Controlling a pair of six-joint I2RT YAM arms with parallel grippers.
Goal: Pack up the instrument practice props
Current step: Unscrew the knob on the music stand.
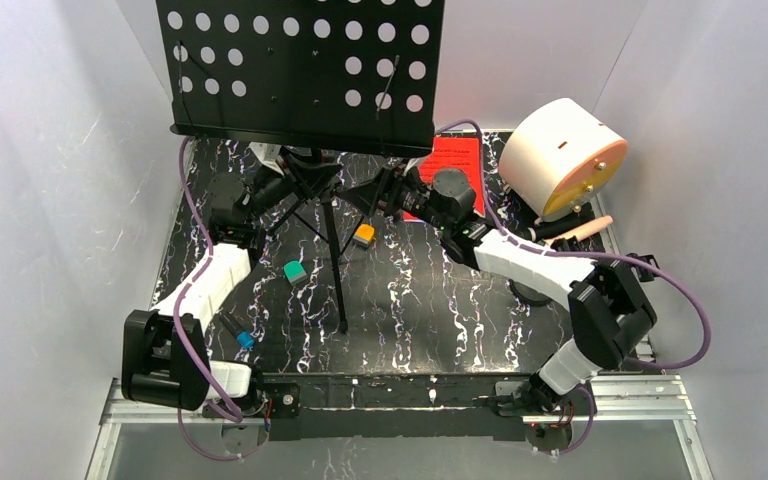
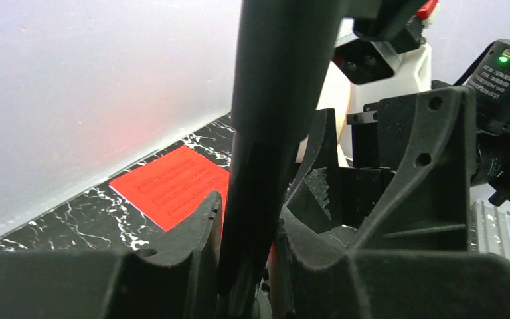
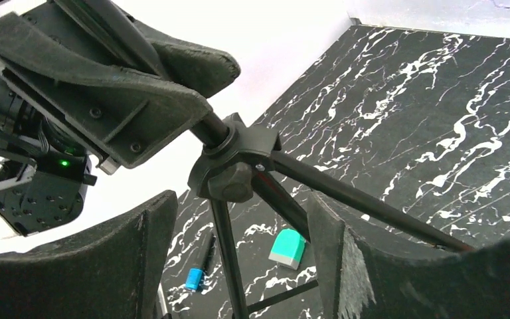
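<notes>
1. At the left side of the table, the left tool is pressed together on the black pole of the music rack. It pinches the pole just above the tripod hub.
2. Toward the middle, the rack stands upright on its spread legs at the back of the table, with its perforated desk overhead. A teal block and an orange block lie near the legs. A small blue-tipped item lies nearer the left arm's base.
3. Just right of the pole, the right tool is spread, one finger on each side of the hub and neither touching it.
4. The step in hand looks like collapsing the rack: one arm steadies the pole while the other lines up on the leg joint. The next move probably calls for the right tool to close on the hub or a leg without pushing sideways, because the rack looks top-heavy and could tip.
5. Farther right, the red music sheet lies flat at the back of the table and is not yet packed. Beside it is a big white cylinder with an orange face.
6. The table has a black, white-veined marble pattern, and plain white walls close it in on three sides.
</notes>
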